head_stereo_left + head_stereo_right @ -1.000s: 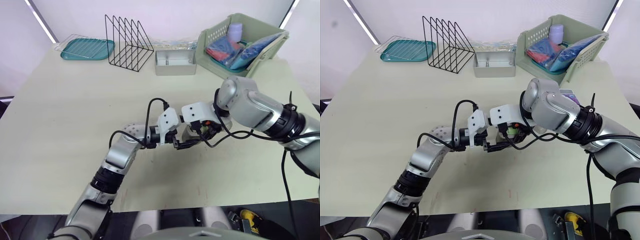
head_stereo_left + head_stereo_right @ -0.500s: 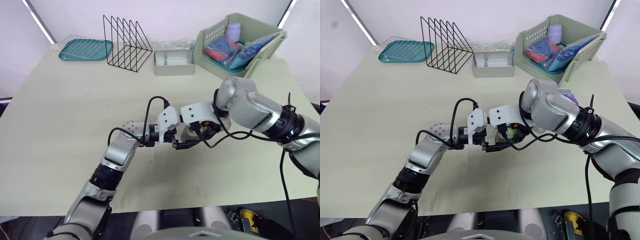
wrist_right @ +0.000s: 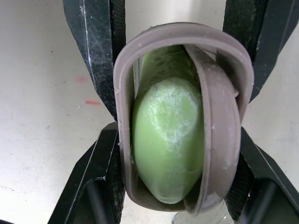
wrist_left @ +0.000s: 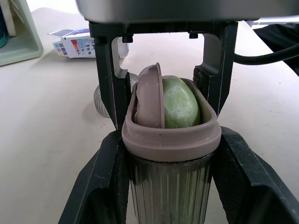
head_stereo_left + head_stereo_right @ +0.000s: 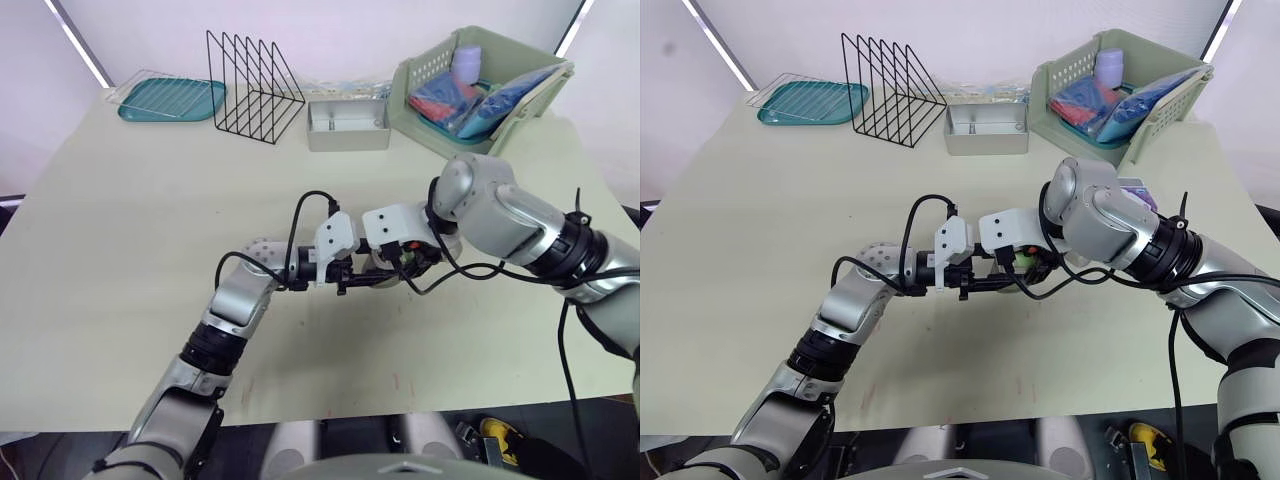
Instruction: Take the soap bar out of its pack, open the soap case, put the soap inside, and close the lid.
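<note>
Green soap [image 3: 168,140] is seated inside the ribbed soap case [image 4: 170,196], with a mauve oval piece [image 4: 149,95] wedged on edge beside it in the mouth. The case is clamped by the left gripper [image 4: 170,140] and, from the opposite end, by the right gripper [image 3: 177,133], over the middle of the table [image 5: 150,250].

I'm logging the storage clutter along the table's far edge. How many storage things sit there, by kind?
Tray: 1
Wire rack: 2
Metal box: 1
Basket: 1
Total: 5
</note>
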Controlling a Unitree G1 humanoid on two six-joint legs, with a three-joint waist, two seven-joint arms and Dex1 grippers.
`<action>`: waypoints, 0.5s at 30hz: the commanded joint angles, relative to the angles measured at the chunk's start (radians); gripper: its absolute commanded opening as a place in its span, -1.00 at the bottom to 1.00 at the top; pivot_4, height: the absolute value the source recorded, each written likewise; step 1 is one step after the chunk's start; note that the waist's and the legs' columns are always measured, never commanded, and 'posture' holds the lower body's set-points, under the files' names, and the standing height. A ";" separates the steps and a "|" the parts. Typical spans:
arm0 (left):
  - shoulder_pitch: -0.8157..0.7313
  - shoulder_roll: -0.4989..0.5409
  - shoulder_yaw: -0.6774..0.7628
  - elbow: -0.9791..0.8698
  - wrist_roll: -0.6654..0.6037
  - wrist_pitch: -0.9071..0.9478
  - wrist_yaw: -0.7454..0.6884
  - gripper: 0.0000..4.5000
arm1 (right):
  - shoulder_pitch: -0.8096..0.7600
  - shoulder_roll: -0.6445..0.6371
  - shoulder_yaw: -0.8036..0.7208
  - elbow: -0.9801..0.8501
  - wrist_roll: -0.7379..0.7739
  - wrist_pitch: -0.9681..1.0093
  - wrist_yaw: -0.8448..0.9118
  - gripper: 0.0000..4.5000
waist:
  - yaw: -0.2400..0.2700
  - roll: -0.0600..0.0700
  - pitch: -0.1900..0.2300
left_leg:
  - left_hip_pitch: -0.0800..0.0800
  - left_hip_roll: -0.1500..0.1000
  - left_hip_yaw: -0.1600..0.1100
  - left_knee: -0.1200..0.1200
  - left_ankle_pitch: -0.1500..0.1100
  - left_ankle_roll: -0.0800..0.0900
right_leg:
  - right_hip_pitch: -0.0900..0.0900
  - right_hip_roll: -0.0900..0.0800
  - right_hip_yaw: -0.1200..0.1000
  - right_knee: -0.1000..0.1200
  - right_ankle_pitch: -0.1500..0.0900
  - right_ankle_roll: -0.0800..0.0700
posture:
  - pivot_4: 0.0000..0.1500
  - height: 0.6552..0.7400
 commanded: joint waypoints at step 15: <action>0.013 0.022 0.001 0.000 0.024 -0.090 -0.011 -0.15 | 0.008 0.040 -0.054 0.014 -0.013 -0.034 0.000 0.49 | -0.002 0.000 0.000 | 0.000 0.000 0.000 0.000 0.000 0.000 | 0.000 0.000 0.000 0.001 0.000 0.000 | 1.00 1.00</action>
